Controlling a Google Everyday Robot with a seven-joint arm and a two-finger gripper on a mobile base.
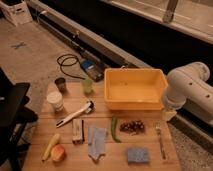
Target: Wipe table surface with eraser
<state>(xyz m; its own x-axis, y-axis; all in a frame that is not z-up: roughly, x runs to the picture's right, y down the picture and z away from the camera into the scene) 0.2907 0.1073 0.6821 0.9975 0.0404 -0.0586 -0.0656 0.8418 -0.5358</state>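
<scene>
The wooden table (150, 132) holds several items. A tan block-shaped eraser (77, 131) with a dark strip lies near the front left, between a white-handled tool (75, 113) and a blue cloth (96, 142). A blue sponge (137, 155) lies at the front right. The white arm (187, 90) shows, at the right edge beside the yellow bin (134, 89). My gripper is in view there too, far from the eraser.
A white cup (55, 101), dark cup (61, 83) and green cup (88, 86) stand at the back left. A banana (50, 146), round fruit (58, 153), green pod (114, 129), dark cluster (132, 126) and fork (160, 140) lie along the front. A black chair (12, 115) stands left.
</scene>
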